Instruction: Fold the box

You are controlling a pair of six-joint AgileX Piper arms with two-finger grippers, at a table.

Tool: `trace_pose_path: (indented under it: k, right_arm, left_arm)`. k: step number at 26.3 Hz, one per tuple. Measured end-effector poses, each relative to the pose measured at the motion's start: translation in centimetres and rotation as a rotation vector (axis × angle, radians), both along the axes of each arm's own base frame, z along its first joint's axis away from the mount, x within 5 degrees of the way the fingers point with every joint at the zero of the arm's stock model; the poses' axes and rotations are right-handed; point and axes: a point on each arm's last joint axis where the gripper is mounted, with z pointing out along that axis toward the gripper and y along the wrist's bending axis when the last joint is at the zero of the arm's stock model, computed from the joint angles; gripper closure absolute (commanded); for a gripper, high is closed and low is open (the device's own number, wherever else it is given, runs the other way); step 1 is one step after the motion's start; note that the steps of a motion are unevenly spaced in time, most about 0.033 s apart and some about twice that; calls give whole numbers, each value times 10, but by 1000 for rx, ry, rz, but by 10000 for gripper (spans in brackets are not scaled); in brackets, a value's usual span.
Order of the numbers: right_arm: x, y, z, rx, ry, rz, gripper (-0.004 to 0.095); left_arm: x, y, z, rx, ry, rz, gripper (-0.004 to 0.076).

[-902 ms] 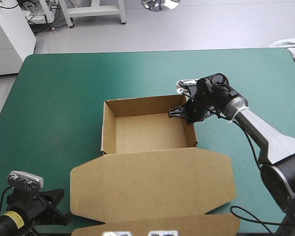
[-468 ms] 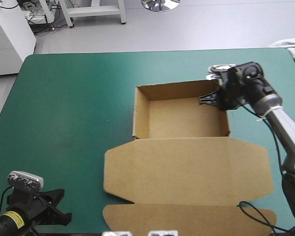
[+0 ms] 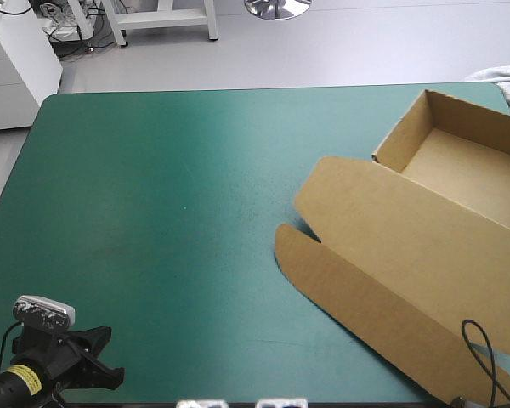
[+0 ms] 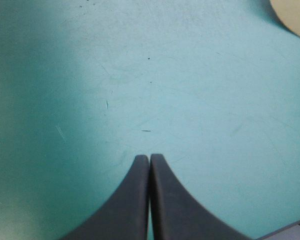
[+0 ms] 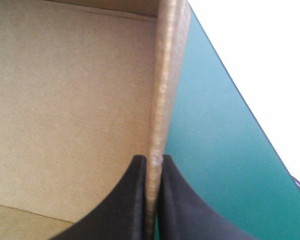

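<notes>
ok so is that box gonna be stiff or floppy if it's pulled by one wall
Probably fairly stiff: the box holds its walls upright and its lid stays straight. Likely light: thin board, nothing inside. Pinched by the right tool on one wall only, it may swivel rather than track straight.

The table (image 3: 153, 212) wears a teal-green cover with rounded far corners; its left and middle parts show plain cover, finely scratched in the left wrist view; the box (image 3: 446, 204) is over the right part, turned askew to the table's edges; its tray (image 3: 472, 174) is held up, open, near the far right corner, walls upright; the lid (image 3: 408, 255) slopes down toward the cover, running toward the near right; the lid's outer flap (image 3: 348, 293) points a rounded corner at the table's middle.
</notes>
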Motion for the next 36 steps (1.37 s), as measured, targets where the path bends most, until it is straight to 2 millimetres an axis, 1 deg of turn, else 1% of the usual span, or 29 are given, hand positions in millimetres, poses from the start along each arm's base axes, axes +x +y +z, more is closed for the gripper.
trace_pose_path:
  k: [2, 4, 7, 11, 13, 16, 17, 20, 22, 24, 27, 29, 30, 31, 33, 34, 36]
  right_arm:
    - [-9, -22, -4, 41, -33, -51, 925]
    - [-13, -35, -9, 69, -53, -68, 925]
    - [-10, -45, -20, 78, -33, -75, 925]
    - [2, -53, -40, 111, 10, -77, 912]
    - [8, -57, -50, 116, 29, -65, 872]
    - [13, -60, -58, 113, 40, -46, 747]
    - [13, -61, -59, 110, 43, -40, 685]
    - [15, -62, -63, 109, 52, -29, 570]
    - [16, -62, -64, 109, 55, -24, 540]
    - [16, -63, -63, 102, 55, -14, 539]
    - [19, -64, -48, 78, 21, 10, 540]
    - [21, -63, -34, 73, -15, 13, 540]
    - [21, -61, -20, 70, -50, 17, 546]
    - [20, -59, -13, 73, -72, 21, 587]
    - [11, -47, 9, 80, -131, 59, 707]
    - [6, -42, 17, 85, -149, 70, 789]
    - [-5, -28, 34, 107, -194, 98, 914]
  left_arm:
    - [0, 0, 0, -1, 0, 0, 734]
    - [0, 0, 0, -1, 0, -4, 734]
    - [0, 0, 0, -4, 1, -4, 734]
    - [0, 0, 0, -3, 2, -4, 734]
    - [0, 0, 0, -3, 2, -4, 734]
    - [0, 0, 0, -3, 2, -4, 734]
    - [0, 0, 0, -3, 2, -4, 734]
    - [0, 0, 0, -4, 1, -4, 734]
    - [0, 0, 0, -4, 1, -4, 734]
    - [0, 0, 0, -4, 1, -4, 734]
    - [0, 0, 0, -1, 0, -3, 734]
    - [0, 0, 0, -1, 0, -3, 734]
    - [0, 0, 0, -1, 0, -3, 734]
    - [0, 0, 0, -1, 0, -3, 734]
    - [0, 0, 0, 0, -1, -3, 734]
    - [0, 0, 0, 2, -1, -2, 734]
    - [0, 1, 0, 8, -6, 1, 734]
